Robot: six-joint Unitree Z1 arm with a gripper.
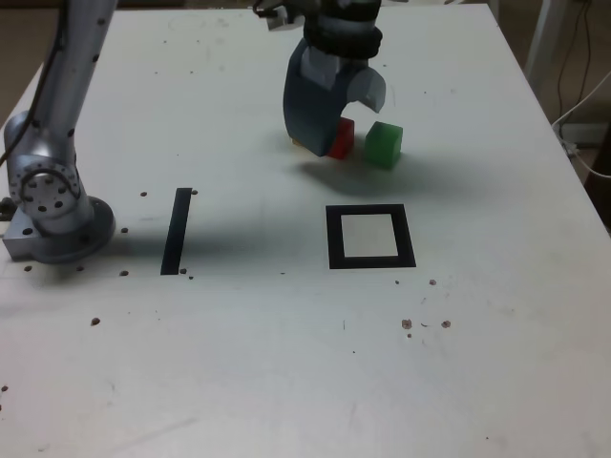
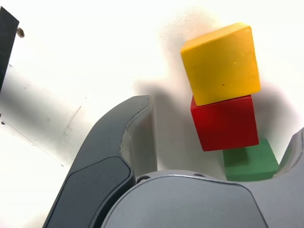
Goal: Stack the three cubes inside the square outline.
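- Was, by the look of it, at the approach for a first pick, with no stack begun.
- Had the gripper spread wide above the red cube, pinching nothing.
- Showed the yellow cube beside the red cube, their edges meeting in the wrist view; could not confirm contact.
- Showed the green cube on the exterior view's right of the red cube, close by.
- Left the square outline without a cube, below the red cube in the exterior view.
- Called next, probably, for picking one base cube, lining up the jaws around it alone, then lowering and closing.
- Risked nudging neighbours of the red cube, with little room for a finger beside it.
- Had the black strip and arm base well apart from the red cube, towards the exterior view's left.
- Saw nothing standing between the red cube and the outline; needed only a lift clear of the other cubes.
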